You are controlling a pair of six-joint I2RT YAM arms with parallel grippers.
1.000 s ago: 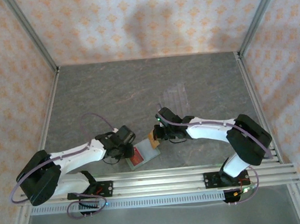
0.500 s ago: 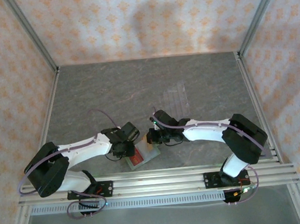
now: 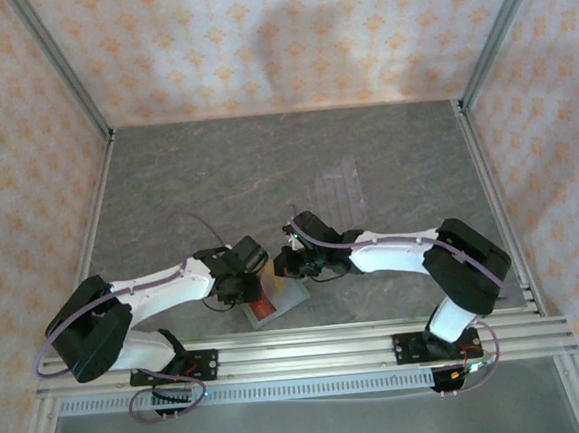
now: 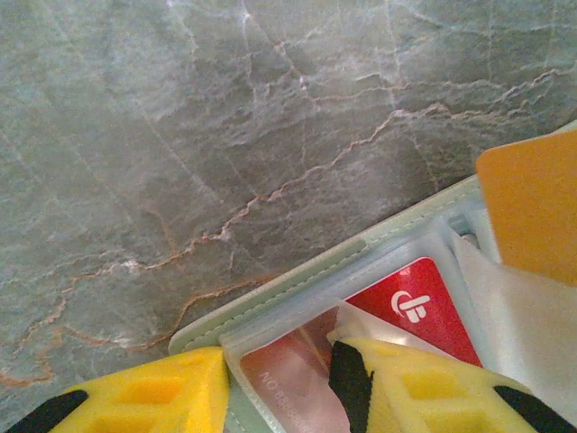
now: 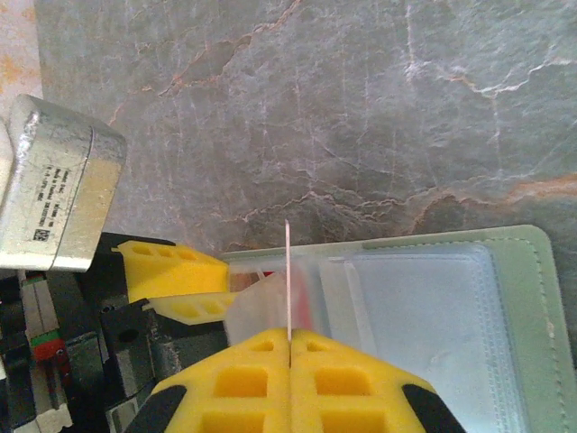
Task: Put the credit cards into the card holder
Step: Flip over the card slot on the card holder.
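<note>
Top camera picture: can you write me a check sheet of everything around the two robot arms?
Surface: grey marbled tabletop, flat.
Job's things: the green card holder lies open at the near edge; a red card sits in its clear pocket; an orange card is held over it.
Clutter: a clear ridged tray lies farther back.
Grippers: left gripper, jaws apart over the pocket's corner; right gripper, shut on the orange card.
Cables: purple cables run along both arms.
Surroundings: orange-patterned walls, metal frame posts, a metal rail by the arm bases.
</note>
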